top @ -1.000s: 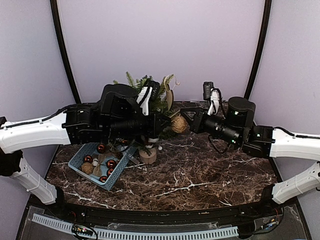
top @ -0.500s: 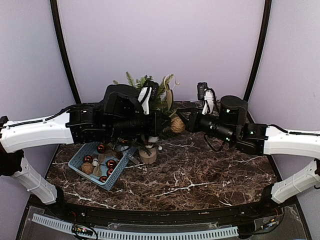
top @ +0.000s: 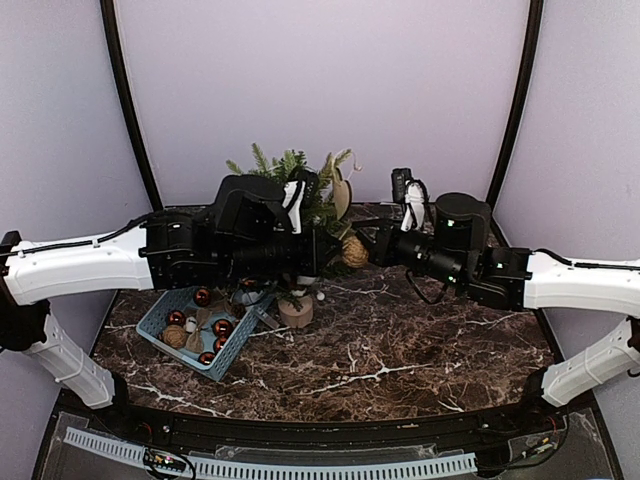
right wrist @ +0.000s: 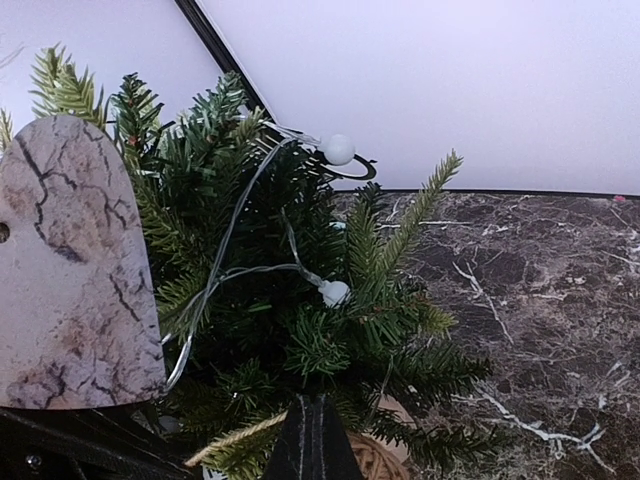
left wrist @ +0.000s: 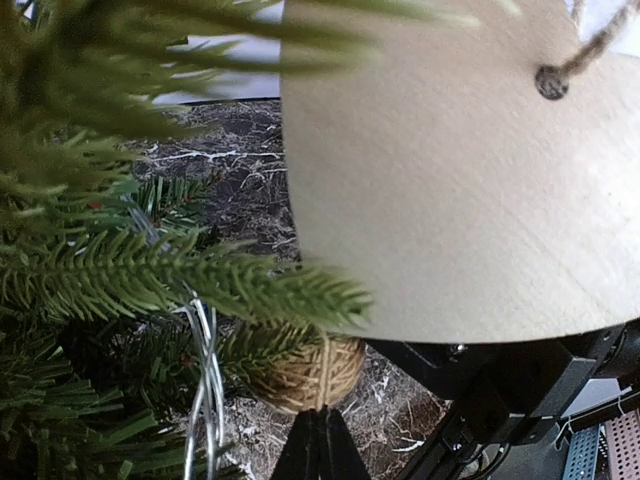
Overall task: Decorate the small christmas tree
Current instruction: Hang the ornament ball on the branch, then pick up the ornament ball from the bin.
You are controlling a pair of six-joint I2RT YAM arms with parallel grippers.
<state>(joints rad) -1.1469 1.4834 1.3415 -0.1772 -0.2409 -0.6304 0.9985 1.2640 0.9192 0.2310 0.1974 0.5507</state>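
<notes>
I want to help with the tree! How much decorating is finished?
Done: string lights and a wooden heart hang on the small christmas tree. In hand: the left hand looks pinched on the loop of a twine ball beside the branches; the right hand is shut close by. Left: red baubles wait in the blue basket.

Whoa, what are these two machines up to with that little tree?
Two robot arms are decorating the small christmas tree at the back of the table. The left gripper and right gripper are both shut, tips in among the branches close to a twine ball and a wooden heart hanging there. More baubles wait in the blue basket.
</notes>
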